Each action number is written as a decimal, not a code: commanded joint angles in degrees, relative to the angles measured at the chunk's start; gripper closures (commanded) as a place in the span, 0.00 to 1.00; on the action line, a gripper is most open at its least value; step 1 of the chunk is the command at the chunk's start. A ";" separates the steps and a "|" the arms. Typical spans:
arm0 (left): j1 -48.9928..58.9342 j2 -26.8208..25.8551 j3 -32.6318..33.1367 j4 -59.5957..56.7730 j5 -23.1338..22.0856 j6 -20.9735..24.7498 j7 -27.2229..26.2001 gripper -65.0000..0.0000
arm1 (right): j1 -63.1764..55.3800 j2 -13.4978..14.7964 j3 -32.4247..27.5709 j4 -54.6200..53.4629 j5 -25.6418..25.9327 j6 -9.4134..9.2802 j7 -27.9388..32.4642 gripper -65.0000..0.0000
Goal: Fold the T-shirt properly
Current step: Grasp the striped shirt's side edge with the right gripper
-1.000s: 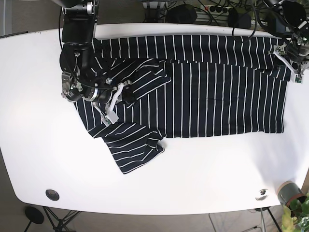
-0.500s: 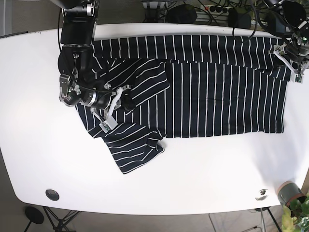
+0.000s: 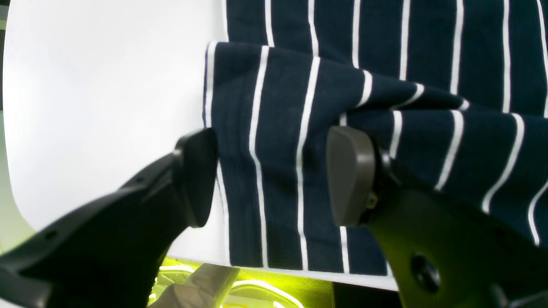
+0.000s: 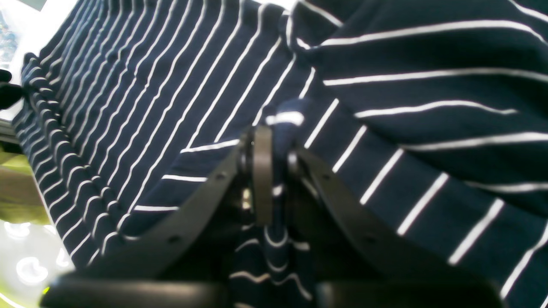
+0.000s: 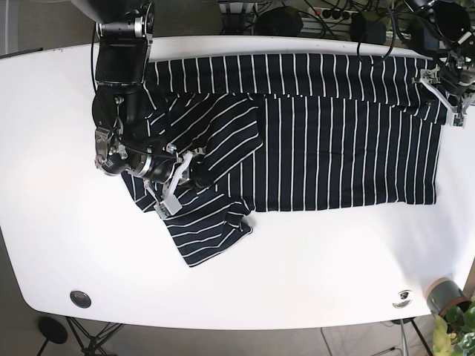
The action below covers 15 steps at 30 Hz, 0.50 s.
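Fabric is pinched between the closed fingers of the right gripper [image 4: 274, 171], a bunched ridge of the navy T-shirt with thin white stripes [image 5: 334, 141] standing up out of the jaws in the right wrist view. That thin grip is the first risk, as I judge it: a pull across the shirt could let the ridge slip free, or drag the loose sleeve [image 5: 204, 233] nearest the front edge into a skewed crease. The left gripper [image 3: 274, 175] stands wide apart, hovering above flat-lying cloth at the shirt's hem with nothing between its pads; if it closes there it may catch only the top layer and lift a single ply. The shirt lies spread along the back half of the white oval table [image 5: 312, 274], its hem near the table's right edge in the base view. No containers hold anything here; only a small grey pot [image 5: 443, 295] with a green plant sits off the table's front corner.
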<state>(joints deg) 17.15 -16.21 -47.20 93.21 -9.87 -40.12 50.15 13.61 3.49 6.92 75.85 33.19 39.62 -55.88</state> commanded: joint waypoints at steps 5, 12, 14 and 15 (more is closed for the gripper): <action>-0.14 -1.24 -0.40 0.81 -0.11 0.12 -0.61 0.43 | 4.28 0.16 0.16 -2.05 1.58 0.38 3.61 0.96; -0.14 -1.33 1.62 0.81 -0.11 0.12 -0.61 0.43 | 6.83 -0.28 0.07 -5.57 1.58 0.38 3.88 0.96; -0.14 -1.33 1.88 0.81 -0.11 0.12 -0.61 0.43 | 7.19 -0.89 0.07 -5.92 1.58 0.38 3.97 0.96; -0.05 -1.33 1.97 0.81 -0.11 0.12 -0.61 0.43 | 7.19 -1.24 0.07 -6.18 1.58 0.38 4.05 0.96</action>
<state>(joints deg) 17.12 -16.45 -44.82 93.17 -9.93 -40.12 50.13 19.03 2.72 6.94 69.12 33.26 39.46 -53.12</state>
